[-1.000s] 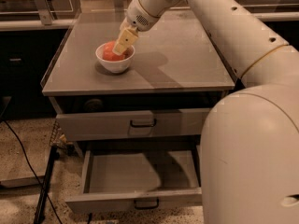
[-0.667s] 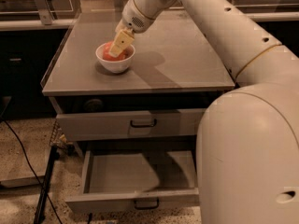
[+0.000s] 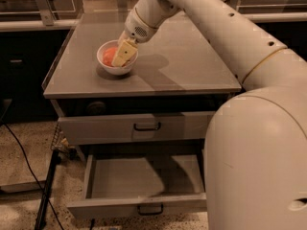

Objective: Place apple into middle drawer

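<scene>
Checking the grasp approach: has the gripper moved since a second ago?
Yes. The gripper has dropped lower and slightly left into the white bowl, beside the apple.

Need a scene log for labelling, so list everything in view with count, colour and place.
apple: 1, red-orange, inside the white bowl.
white bowl: 1, white, on the left part of the cabinet top.
cabinet top: 1, grey, flat, bearing the bowl.
closed drawer: 1, grey with a dark handle, shut, just above the open one.
middle drawer: 1, grey, pulled open at the bottom of the cabinet, dark bar handle on its front.
black cable: at least 1, on the speckled floor left of the cabinet.
arm: 1, cream-white, reaching from the right across the cabinet top.
gripper: 1, yellowish, down in the bowl at the apple.
</scene>
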Action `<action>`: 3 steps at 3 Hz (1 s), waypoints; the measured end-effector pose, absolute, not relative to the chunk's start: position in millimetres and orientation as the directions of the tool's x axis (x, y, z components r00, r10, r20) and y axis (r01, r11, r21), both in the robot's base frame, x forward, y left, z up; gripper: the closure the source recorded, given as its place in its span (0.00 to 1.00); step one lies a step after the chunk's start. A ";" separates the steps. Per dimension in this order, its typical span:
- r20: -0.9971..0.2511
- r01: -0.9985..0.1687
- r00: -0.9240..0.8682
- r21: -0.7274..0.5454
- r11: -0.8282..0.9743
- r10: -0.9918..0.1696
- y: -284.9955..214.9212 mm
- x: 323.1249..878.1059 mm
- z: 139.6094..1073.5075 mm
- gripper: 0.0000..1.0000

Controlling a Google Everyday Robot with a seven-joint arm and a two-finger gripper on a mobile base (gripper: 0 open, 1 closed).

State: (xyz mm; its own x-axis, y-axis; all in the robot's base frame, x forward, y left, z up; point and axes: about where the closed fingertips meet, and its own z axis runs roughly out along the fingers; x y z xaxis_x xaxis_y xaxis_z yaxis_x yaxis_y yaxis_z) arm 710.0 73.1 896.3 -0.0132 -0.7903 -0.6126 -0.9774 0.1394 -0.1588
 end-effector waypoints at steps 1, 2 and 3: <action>-0.604 -0.976 -0.016 -0.163 0.143 -0.797 71.7 715.2 897.3 0.39; -0.592 -0.974 -0.017 -0.172 0.147 -0.806 70.3 724.1 900.5 0.38; -0.572 -0.974 -0.026 -0.169 0.149 -0.820 71.7 738.8 897.2 0.41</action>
